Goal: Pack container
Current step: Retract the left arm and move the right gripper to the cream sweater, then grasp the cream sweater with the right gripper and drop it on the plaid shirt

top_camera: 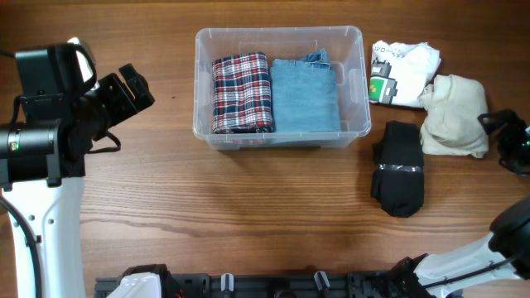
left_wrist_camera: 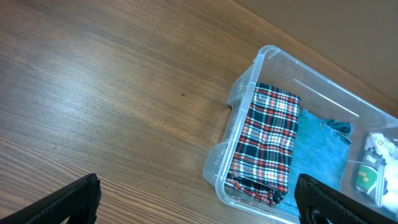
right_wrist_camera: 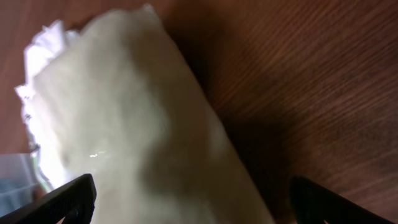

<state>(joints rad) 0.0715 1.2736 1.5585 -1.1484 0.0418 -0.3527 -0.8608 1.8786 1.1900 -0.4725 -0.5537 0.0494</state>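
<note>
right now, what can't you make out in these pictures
Overhead: print on the label of the white packaged garment is too small to read.
Right wrist: the cream garment is blurred by closeness, edges off frame.
Left wrist: the container's right end is cut off by the frame.
All views: anything under the plaid garment and denim garment is hidden by them.

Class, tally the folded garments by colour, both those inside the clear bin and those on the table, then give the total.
Plaid garment, in the container: 1
Blue denim garment, in the container: 1
White garment, on the table: 1
Cream garment, on the table: 1
Black garment, on the table: 1
Total: 5
</note>
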